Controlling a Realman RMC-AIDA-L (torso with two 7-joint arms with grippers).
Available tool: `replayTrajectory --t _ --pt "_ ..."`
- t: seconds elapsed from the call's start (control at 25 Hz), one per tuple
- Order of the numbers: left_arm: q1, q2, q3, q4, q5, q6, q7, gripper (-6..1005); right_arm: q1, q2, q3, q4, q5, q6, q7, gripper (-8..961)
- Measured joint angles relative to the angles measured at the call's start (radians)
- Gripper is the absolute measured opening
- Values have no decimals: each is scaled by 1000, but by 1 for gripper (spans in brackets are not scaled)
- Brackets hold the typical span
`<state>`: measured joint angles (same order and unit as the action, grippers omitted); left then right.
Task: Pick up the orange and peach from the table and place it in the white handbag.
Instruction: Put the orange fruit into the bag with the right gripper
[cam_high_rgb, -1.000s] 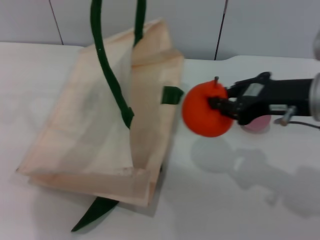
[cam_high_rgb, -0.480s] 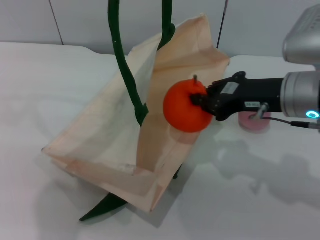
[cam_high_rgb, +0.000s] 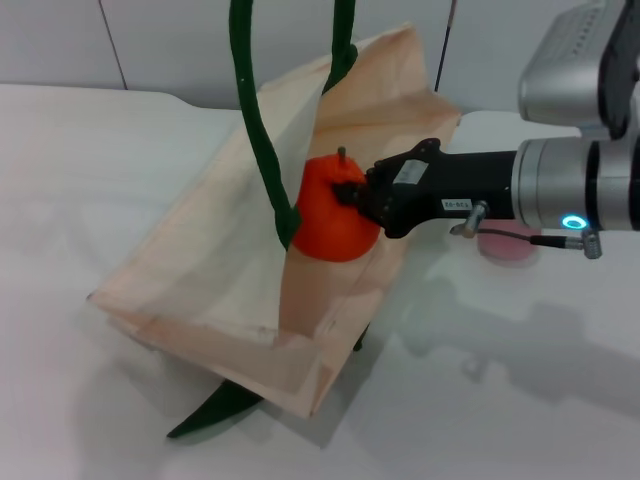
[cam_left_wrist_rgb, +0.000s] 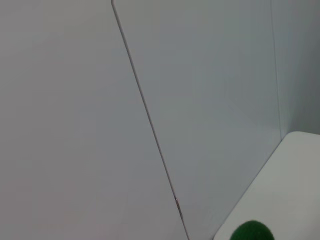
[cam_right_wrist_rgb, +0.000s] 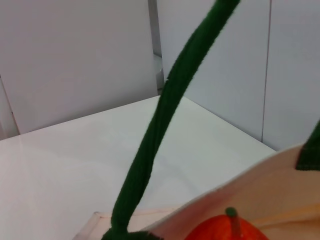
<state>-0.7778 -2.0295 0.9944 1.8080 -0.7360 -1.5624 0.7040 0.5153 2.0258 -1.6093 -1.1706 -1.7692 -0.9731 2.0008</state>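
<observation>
Right gripper (cam_high_rgb: 352, 195): I have it pinched on the orange (cam_high_rgb: 330, 222), reaching in from my right side with the fruit at the mouth of the white handbag (cam_high_rgb: 200, 270).
Orange: partly past the bag's near wall, between the two green handles (cam_high_rgb: 258, 130); its stem points up. In the right wrist view, its top (cam_right_wrist_rgb: 227, 231) shows just beyond the cream rim.
Left gripper: I cannot see it in any view; the handles run up out of the head view, so I judge it holds them, though I cannot tell how its fingers stand.
Peach (cam_high_rgb: 510, 246): on the table behind my right forearm, well apart from the bag.
Risk: releasing here, I judge the orange could catch the soft rim and roll back out; the arm could also snag a handle or push the wall inward.
Surface: plain white table (cam_high_rgb: 90, 170), smooth, so loose fruit would roll.
Room: pale grey wall panels (cam_left_wrist_rgb: 75, 100) with thin seams.
</observation>
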Motion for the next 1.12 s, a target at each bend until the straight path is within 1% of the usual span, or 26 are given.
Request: replayTrajectory --t 0.16,0.36,0.48,0.64,0.76,0.96,1.12 --pt "0 0 1 -1 0 7 0 151 16 0 -8 22 27 8 -21 58" --pt "-1 0 7 -4 0 13 0 153 71 -1 -22 129 100 13 -84 53" --pt "-1 0 11 -6 0 18 0 153 105 -2 -25 170 119 2 -98 52" --pt "-1 0 11 -8 0 19 0 155 120 -2 -24 180 121 -7 -99 53" --pt "-2 0 11 -9 3 21 0 156 121 -2 -17 180 121 -16 -96 73" --pt "-1 0 10 -9 6 28 0 157 122 -3 -13 178 136 -22 -93 276" --pt "-3 0 11 -9 3 32 0 158 134 -4 -18 185 137 -25 -99 278"
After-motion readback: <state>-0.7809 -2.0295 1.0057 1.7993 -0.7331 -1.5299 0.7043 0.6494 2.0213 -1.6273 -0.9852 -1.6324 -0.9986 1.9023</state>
